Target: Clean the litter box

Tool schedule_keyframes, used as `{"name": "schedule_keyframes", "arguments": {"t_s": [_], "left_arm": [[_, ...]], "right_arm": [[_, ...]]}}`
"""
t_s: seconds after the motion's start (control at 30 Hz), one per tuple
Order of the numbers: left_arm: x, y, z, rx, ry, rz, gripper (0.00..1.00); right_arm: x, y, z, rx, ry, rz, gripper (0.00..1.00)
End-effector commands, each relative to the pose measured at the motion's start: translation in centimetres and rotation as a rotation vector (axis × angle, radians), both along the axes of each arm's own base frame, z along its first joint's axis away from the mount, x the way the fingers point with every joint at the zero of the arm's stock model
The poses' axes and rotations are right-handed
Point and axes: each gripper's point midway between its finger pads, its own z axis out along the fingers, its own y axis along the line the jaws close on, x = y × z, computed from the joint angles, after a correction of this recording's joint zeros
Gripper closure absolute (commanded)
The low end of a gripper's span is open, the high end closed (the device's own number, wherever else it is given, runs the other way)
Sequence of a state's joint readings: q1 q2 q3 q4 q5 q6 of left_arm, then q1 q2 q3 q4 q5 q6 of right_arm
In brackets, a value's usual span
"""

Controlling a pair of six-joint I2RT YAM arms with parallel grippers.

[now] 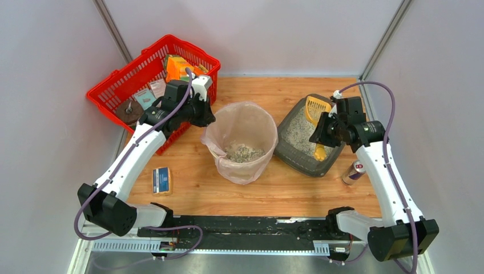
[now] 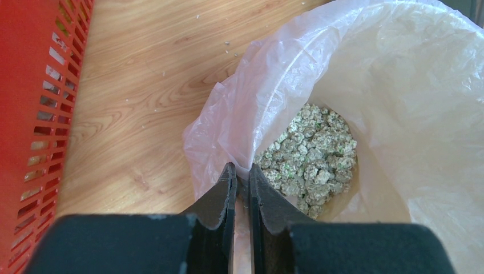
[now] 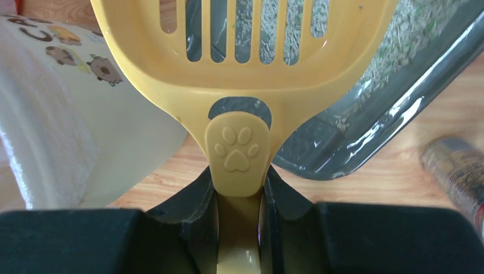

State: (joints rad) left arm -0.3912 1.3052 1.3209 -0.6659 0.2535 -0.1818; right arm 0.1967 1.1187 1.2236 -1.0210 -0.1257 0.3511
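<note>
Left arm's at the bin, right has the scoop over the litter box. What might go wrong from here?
The left gripper pinches the bag liner; a tug may tip the bin and spill the clumps.
The scoop in the right gripper may drop litter crossing the table from the litter box.
The right arm may knock the can.

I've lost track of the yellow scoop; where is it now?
Top view, right side: the yellow scoop is held in the right gripper over the litter box, right of the bin.
</note>
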Motion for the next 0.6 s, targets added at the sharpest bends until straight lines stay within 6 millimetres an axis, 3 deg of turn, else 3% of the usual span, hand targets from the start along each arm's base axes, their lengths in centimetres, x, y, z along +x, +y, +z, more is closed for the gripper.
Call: {"name": "schedule_keyframes", "arguments": {"t_s": [0.0,0.3,0.57], "left_arm": [[-0.8,-1.1,2.8,-0.088,-0.047,-0.037,1.0],[-1.1,-1.1,3.5,-0.101,-0.067,-0.042,1.0],[-1.1,-1.1,3.6,-0.1,-0.071,-0.042,1.0]], "right_arm": [[-1.0,-0.1,-0.7,0.112,0.148,-0.112,1.0],[-0.3,-2.3,-2.9,0.023,0.351,-0.239,1.0],[3.1,-4.3,-5.7,-0.13,0.477,-0.264,1.0]]}}
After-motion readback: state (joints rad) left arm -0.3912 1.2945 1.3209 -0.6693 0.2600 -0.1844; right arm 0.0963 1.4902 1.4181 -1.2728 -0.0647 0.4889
